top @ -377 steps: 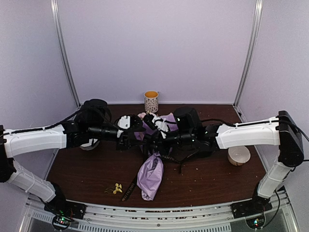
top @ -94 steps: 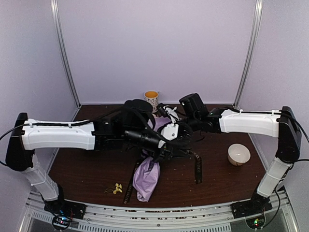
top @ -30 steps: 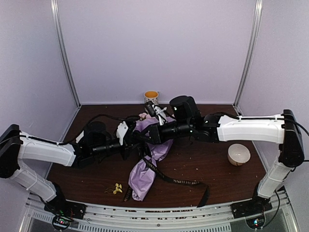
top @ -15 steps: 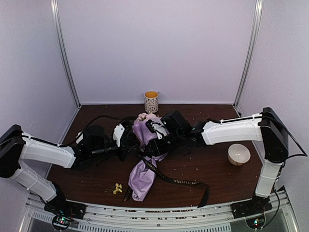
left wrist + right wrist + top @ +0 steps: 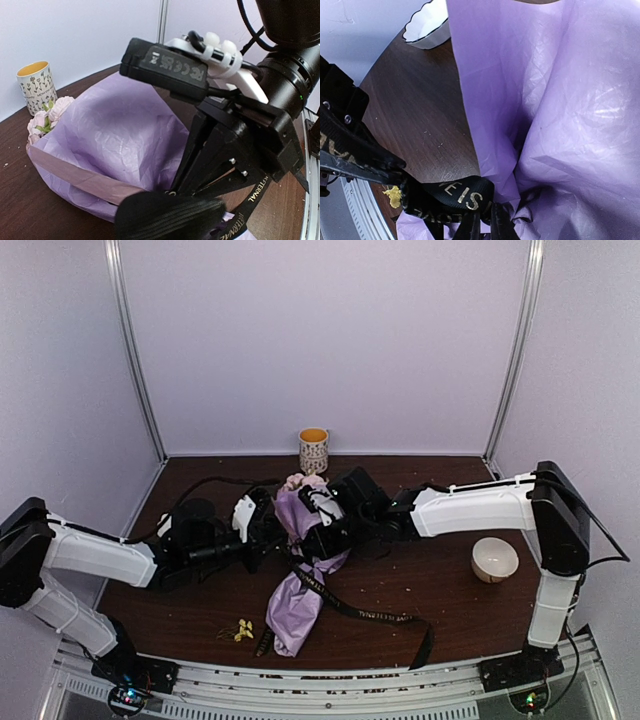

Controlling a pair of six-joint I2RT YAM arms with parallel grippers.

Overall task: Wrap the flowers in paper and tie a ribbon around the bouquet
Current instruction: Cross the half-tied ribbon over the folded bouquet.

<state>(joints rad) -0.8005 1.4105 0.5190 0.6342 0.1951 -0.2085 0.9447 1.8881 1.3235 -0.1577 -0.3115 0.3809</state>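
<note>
Change: right hand (image 5: 316,532) has dropped in onto middle of bouquet (image 5: 300,590), jaws parted slightly, tips pinching ribbon (image 5: 370,615) where it crosses paper (image 5: 560,100). Left hand (image 5: 262,530) has clamped shut at bouquet's left flank; what it holds, unclear. Reads as tying underway, knot not yet made: ribbon tail loose across tabletop (image 5: 450,600), right-front. Bouquet mid-tabletop, long axis far-to-near; flowers (image 5: 298,482) toward mug (image 5: 313,450), narrow end toward front edge, slightly left.

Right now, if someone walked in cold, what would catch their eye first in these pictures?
The lilac paper bouquet lying mid-table, pink flowers poking out its far end, with the left arm and right arm meeting over its waist. Next, the black ribbon with light lettering trailing from that waist toward the front right edge. A patterned mug stands alone by the back wall.
</note>
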